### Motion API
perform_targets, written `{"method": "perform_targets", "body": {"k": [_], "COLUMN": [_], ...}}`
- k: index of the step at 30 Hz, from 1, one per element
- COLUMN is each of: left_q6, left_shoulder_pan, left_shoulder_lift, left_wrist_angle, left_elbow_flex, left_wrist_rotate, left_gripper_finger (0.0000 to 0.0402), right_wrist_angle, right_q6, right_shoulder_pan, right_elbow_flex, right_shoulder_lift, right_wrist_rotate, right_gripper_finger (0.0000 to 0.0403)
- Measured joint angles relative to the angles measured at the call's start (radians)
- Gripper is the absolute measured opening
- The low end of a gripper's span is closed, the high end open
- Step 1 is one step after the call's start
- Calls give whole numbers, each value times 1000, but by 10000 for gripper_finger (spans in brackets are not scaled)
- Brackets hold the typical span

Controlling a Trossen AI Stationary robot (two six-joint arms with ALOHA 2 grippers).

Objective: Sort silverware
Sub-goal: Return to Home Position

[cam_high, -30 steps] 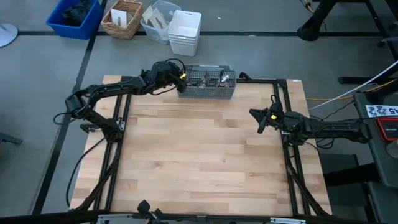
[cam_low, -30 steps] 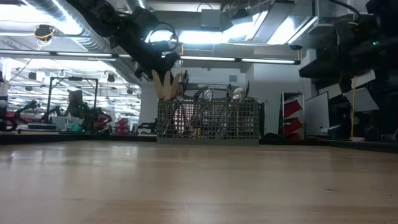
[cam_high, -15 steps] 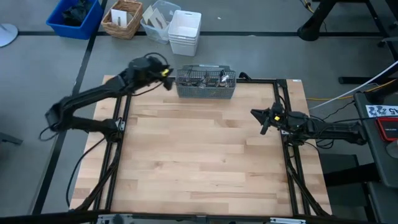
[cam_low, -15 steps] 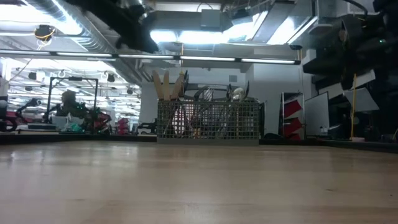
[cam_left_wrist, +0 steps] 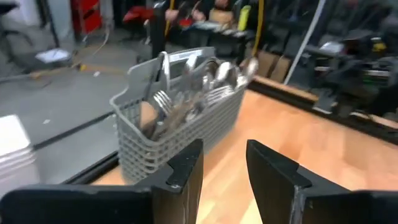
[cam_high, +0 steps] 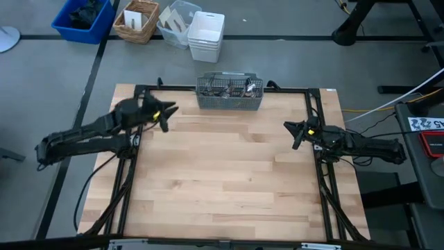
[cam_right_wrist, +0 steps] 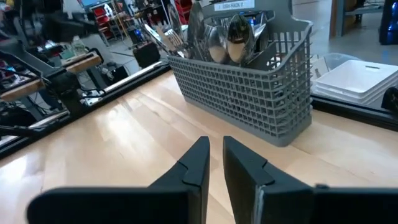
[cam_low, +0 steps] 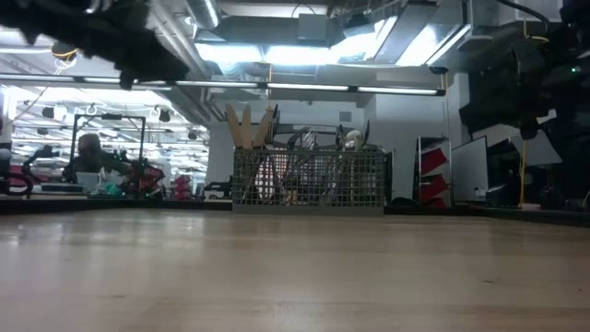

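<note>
I see the silverware [cam_right_wrist: 214, 37] standing upright in the caddy [cam_high: 229, 96], heads up. My left gripper [cam_left_wrist: 224, 168] is parted, empty. My right gripper [cam_right_wrist: 215, 163] is nearly closed, empty.

Silverware [cam_high: 232, 87] handles hidden inside caddy [cam_high: 229, 101]

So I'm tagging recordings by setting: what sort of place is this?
Probably a robotics lab or workshop: a framed wooden table, exposed ceiling ducts, and storage bins on a grey floor.
</note>
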Motion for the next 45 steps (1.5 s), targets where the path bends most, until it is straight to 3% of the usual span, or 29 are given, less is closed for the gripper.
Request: {"method": "perform_targets", "body": {"k": [7, 14, 24, 36, 45], "left_q6": [80, 99, 127, 138, 161], "left_shoulder_pan": [-61, -88, -141, -176, -170], "left_shoulder_lift": [-296, -525, -520, -520, -510], "left_wrist_angle": [97, 48, 46, 47, 125], "left_elbow_flex": [-169, -202, -263, -366, -443], "left_wrist_rotate": [90, 183, 231, 234, 160], "left_gripper_finger": [115, 115, 115, 115, 115], "right_wrist_angle": [-30, -56, -99, -15, -23], "right_q6": [3, 29, 36, 55, 53], "right_shoulder_pan": [0, 0, 0, 0, 0], "right_elbow_flex": [0, 0, -2, -60, -60], "right_shoulder_lift": [-11, -12, -15, -18, -17], "right_wrist_rotate": [-11, -11, -4, -34, -72], "right_gripper_finger": [49, 49, 49, 49, 49]}}
